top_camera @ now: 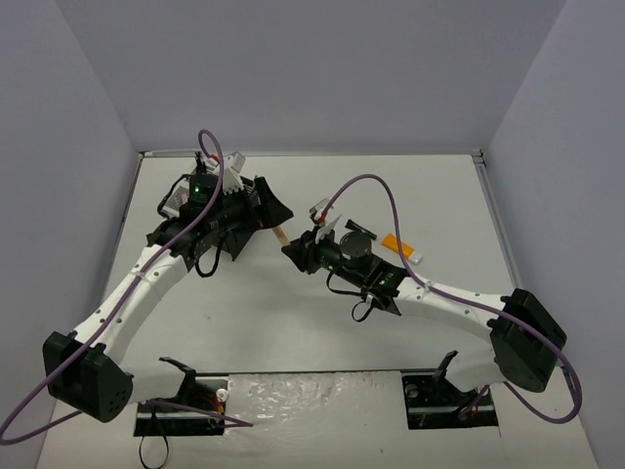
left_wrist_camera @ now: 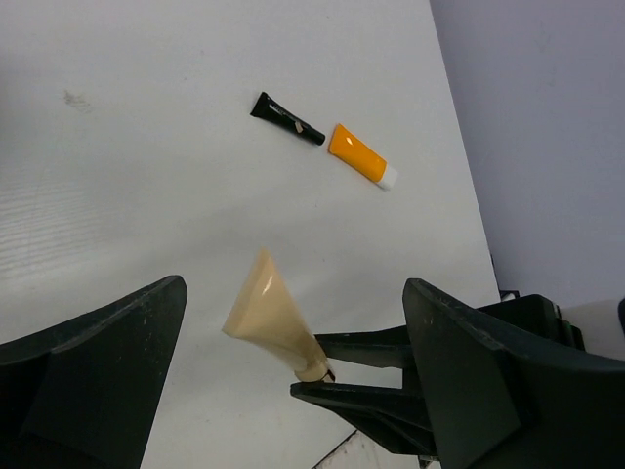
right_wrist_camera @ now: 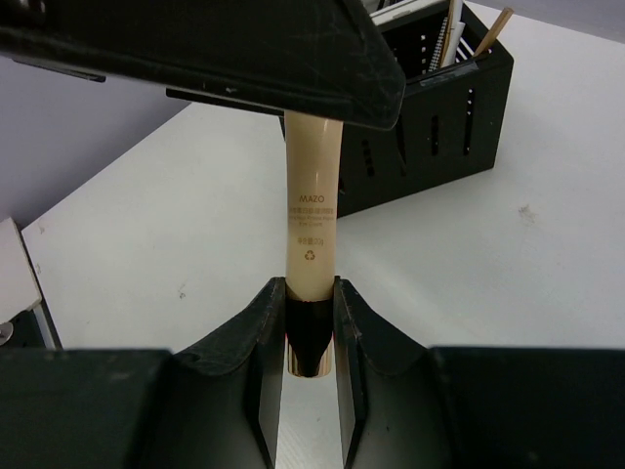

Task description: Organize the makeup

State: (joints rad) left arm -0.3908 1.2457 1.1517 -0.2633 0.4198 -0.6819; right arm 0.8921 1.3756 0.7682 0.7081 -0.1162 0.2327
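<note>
My right gripper [right_wrist_camera: 311, 293] is shut on the dark, gold-rimmed cap end of a beige makeup tube [right_wrist_camera: 312, 210], held above the table. The tube's flat crimped end [left_wrist_camera: 269, 318] lies between the wide-open fingers of my left gripper [left_wrist_camera: 293, 293], without touching them. In the top view the two grippers meet at the tube [top_camera: 280, 234], left of centre. A small orange tube with a white cap [left_wrist_camera: 359, 154] and a thin black tube [left_wrist_camera: 286, 118] lie on the table beyond it. The orange tube [top_camera: 402, 248] lies beside my right arm.
A black mesh compartment box [right_wrist_camera: 439, 107] stands behind the tube with pencils [right_wrist_camera: 493, 29] sticking up from it. Grey walls close in the table on three sides. In the top view my left arm covers most of the box.
</note>
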